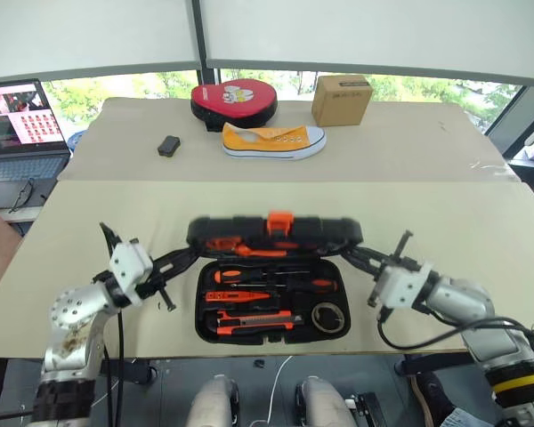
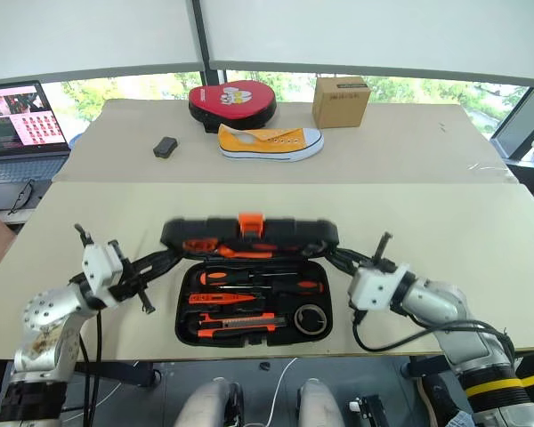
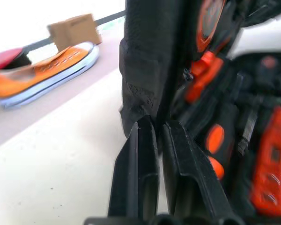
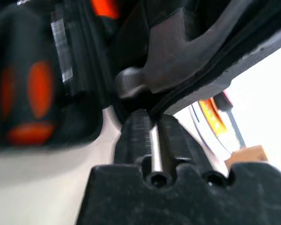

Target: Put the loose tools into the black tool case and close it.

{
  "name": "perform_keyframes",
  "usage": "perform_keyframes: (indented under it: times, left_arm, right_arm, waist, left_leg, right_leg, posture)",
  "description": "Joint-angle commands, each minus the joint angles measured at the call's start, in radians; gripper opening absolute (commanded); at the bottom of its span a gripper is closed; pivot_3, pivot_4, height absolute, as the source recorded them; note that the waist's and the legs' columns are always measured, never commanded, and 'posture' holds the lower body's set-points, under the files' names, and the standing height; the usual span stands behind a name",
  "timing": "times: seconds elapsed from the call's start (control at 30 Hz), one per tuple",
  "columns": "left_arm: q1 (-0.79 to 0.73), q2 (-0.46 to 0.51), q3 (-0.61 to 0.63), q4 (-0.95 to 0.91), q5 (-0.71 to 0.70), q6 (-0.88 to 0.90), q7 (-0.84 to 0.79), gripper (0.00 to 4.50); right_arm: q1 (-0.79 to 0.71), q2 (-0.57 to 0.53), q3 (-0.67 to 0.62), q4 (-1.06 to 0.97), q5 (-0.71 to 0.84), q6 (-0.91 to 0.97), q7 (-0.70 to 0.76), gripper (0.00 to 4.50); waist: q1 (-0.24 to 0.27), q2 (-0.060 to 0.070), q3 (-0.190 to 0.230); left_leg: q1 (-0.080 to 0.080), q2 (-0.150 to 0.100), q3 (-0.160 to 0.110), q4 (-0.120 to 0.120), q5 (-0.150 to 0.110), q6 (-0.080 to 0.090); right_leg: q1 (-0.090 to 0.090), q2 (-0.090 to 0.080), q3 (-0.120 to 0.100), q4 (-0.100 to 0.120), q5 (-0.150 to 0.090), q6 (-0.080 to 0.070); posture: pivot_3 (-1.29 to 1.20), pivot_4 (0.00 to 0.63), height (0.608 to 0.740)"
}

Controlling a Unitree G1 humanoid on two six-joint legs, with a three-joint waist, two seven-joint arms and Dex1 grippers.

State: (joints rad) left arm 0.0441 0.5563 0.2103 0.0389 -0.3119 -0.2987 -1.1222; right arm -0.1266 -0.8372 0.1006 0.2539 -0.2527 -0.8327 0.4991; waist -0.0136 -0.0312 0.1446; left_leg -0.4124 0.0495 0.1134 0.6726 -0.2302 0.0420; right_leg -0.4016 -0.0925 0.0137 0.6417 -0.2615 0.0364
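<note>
The black tool case (image 1: 205, 331) lies open near the table's front edge. Its lid (image 1: 320, 233) with the orange latch (image 1: 279, 220) stands half raised and blurred. In the base lie the loose tools: a long screwdriver (image 1: 276, 285), the slim tester (image 1: 238, 296), the utility knife (image 1: 258, 320) and the grey tape roll (image 1: 328, 317). My left gripper (image 1: 194, 255) is pinched on the lid's left end. My right gripper (image 1: 354, 255) is pinched on its right end. In the wrist views the lid's rim runs down into the narrow gap between the fingertips (image 3: 145, 140) (image 4: 136, 126).
On the far table stand a round red-and-black pad (image 1: 234, 100), a yellow shoe (image 1: 273, 140), a cardboard box (image 1: 342, 100) and a small black object (image 1: 168, 146). A laptop (image 1: 18, 120) sits at the far left. Bare tabletop lies on both sides of the case.
</note>
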Motion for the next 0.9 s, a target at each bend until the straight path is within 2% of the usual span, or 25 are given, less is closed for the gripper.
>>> perform_keyframes:
  times: [0.03, 0.1, 0.13, 0.2, 0.27, 0.33, 0.4, 0.47, 0.5, 0.57, 0.67, 0.73, 0.9]
  left_arm:
    - [0.065, 0.032, 0.036, 0.049, 0.019, -0.096, 0.007, 2.13]
    - [0.083, 0.065, 0.055, 0.077, 0.01, -0.09, 0.006, 2.76]
    - [0.082, 0.082, 0.067, 0.098, 0.003, -0.085, 0.007, 2.76]
    - [0.052, 0.113, 0.084, 0.138, -0.017, -0.056, 0.014, 2.76]
    - [0.002, 0.14, 0.074, 0.155, -0.029, -0.017, 0.01, 2.83]
    - [-0.063, 0.148, 0.057, 0.158, -0.05, 0.049, 0.015, 2.31]
    - [-0.121, 0.146, 0.036, 0.157, -0.043, 0.091, 0.027, 1.73]
    - [-0.201, 0.138, -0.015, 0.156, -0.014, 0.139, 0.037, 0.95]
    - [-0.239, 0.134, -0.044, 0.162, 0.007, 0.157, 0.043, 0.73]
    - [-0.275, 0.134, -0.086, 0.167, 0.032, 0.19, 0.042, 0.04]
    - [-0.311, 0.149, -0.165, 0.163, 0.05, 0.278, -0.006, 0.04]
    - [-0.329, 0.157, -0.208, 0.184, 0.085, 0.289, -0.021, 0.04]
    - [-0.345, 0.124, -0.231, 0.213, 0.09, 0.304, -0.008, 0.04]
  right_arm:
    - [0.026, -0.058, -0.024, 0.108, -0.047, -0.204, -0.049, 2.05]
    - [0.045, -0.087, -0.034, 0.133, -0.025, -0.239, -0.05, 2.69]
    - [0.061, -0.102, -0.043, 0.136, 0.005, -0.248, -0.046, 2.69]
    - [0.12, -0.13, -0.054, 0.085, 0.165, -0.158, 0.015, 2.69]
    - [0.219, -0.193, -0.007, -0.044, 0.389, -0.021, 0.161, 2.15]
    - [0.316, -0.245, 0.014, -0.195, 0.527, 0.062, 0.239, 1.55]
    - [0.377, -0.265, 0.015, -0.305, 0.59, 0.139, 0.276, 0.91]
    - [0.414, -0.264, 0.04, -0.405, 0.607, 0.254, 0.304, 0.19]
    - [0.416, -0.252, 0.058, -0.446, 0.594, 0.299, 0.312, 0.0]
    - [0.418, -0.238, 0.079, -0.505, 0.569, 0.382, 0.328, 0.0]
    - [0.392, -0.205, 0.125, -0.621, 0.574, 0.606, 0.311, 0.0]
    - [0.339, -0.152, 0.155, -0.653, 0.53, 0.68, 0.305, 0.0]
    - [0.203, -0.015, 0.167, -0.613, 0.422, 0.729, 0.279, 0.0]
  waist:
    - [0.001, 0.0, 0.0]
    - [0.001, -0.001, 0.0]
    - [0.002, -0.001, 0.0]
    - [0.003, -0.001, 0.0]
    - [0.006, -0.001, 0.0]
    - [0.01, 0.0, 0.0]
    - [0.011, -0.002, 0.0]
    - [0.011, -0.003, -0.001]
    - [0.012, -0.003, -0.001]
    - [0.013, -0.003, -0.001]
    - [0.009, -0.003, -0.001]
    - [0.007, -0.003, -0.001]
    - [0.005, -0.004, 0.0]
  left_leg:
    - [0.0, 0.0, -0.001, -0.002, 0.0, 0.0]
    - [0.001, 0.001, -0.002, -0.002, 0.0, 0.0]
    - [0.002, 0.001, -0.002, -0.001, 0.001, -0.001]
    - [0.004, 0.001, -0.003, -0.002, 0.001, -0.001]
    - [0.008, 0.002, -0.003, -0.003, 0.001, -0.001]
    - [0.009, 0.002, -0.005, -0.004, 0.0, 0.0]
    - [0.013, 0.002, -0.006, -0.004, 0.0, 0.0]
    - [0.013, 0.002, -0.006, -0.004, 0.0, 0.0]
    - [0.013, 0.002, -0.006, -0.004, 0.0, 0.0]
    - [0.013, 0.002, -0.006, -0.004, 0.0, 0.0]
    - [0.012, 0.002, -0.005, -0.004, -0.001, 0.0]
    - [0.011, 0.002, -0.005, -0.004, -0.001, 0.0]
    - [0.006, 0.002, -0.005, -0.003, 0.0, -0.001]
  right_leg:
    - [-0.001, -0.001, 0.001, 0.0, 0.0, 0.0]
    - [-0.001, -0.001, 0.001, 0.001, 0.0, 0.0]
    - [0.0, 0.0, 0.001, 0.002, 0.0, 0.0]
    - [0.001, 0.0, 0.001, 0.002, 0.0, 0.0]
    - [0.005, -0.001, 0.001, 0.002, 0.0, -0.001]
    - [0.009, -0.002, 0.0, 0.0, 0.0, -0.001]
    - [0.013, -0.003, 0.0, -0.001, 0.0, -0.001]
    - [0.013, -0.003, 0.0, -0.001, 0.0, -0.001]
    - [0.013, -0.003, -0.001, -0.001, 0.0, -0.001]
    - [0.013, -0.002, -0.001, 0.0, 0.0, -0.001]
    - [0.012, -0.002, 0.0, -0.001, 0.0, 0.0]
    - [0.01, 0.0, 0.0, 0.0, 0.0, 0.0]
    - [0.004, 0.002, 0.0, 0.001, 0.0, -0.001]
  posture:
    - [0.0, 0.15, 0.74]
    - [0.0, 0.15, 0.74]
    - [0.0, 0.15, 0.74]
    - [0.0, 0.15, 0.74]
    - [0.0, 0.15, 0.74]
    - [0.0, 0.15, 0.74]
    - [0.0, 0.15, 0.74]
    - [0.0, 0.15, 0.74]
    - [0.0, 0.15, 0.74]
    - [0.0, 0.15, 0.74]
    - [0.0, 0.15, 0.74]
    - [0.0, 0.15, 0.74]
    - [0.0, 0.15, 0.74]
